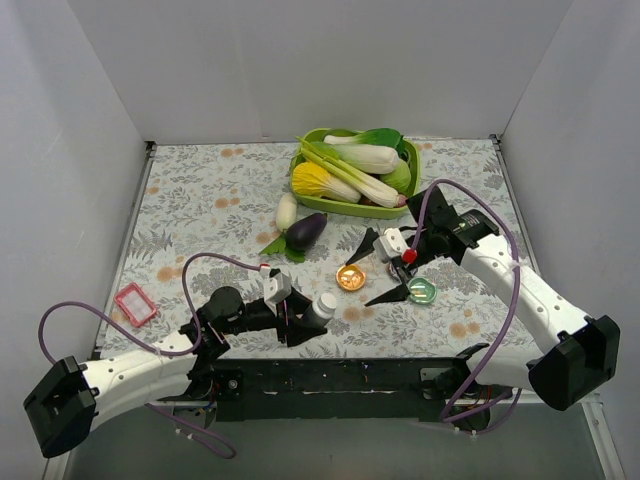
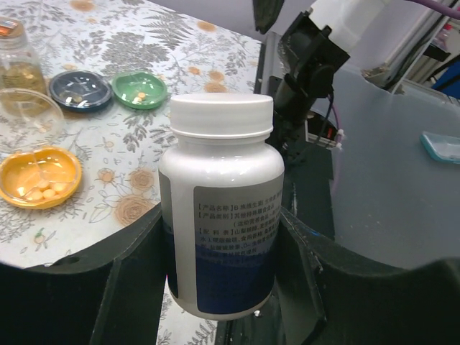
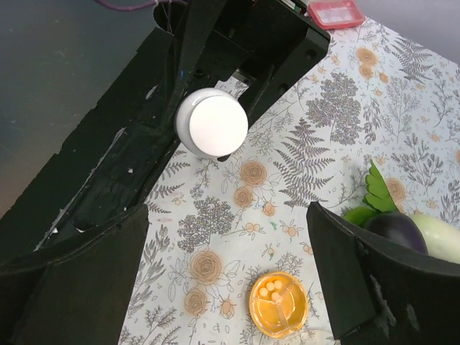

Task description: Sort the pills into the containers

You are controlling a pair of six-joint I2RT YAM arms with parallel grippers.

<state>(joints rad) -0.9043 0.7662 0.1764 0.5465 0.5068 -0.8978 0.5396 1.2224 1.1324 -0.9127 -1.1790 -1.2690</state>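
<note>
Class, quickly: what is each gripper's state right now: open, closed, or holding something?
Left gripper: closed on the white pill bottle.
Right gripper: open, holding nothing.

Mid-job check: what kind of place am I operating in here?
Probably a lab test cell, not a home or pharmacy: plain white panels box in the workspace, a floral cloth covers the surface, and staged props lie on it, a tray of what look like toy vegetables and a small orange dish.
</note>
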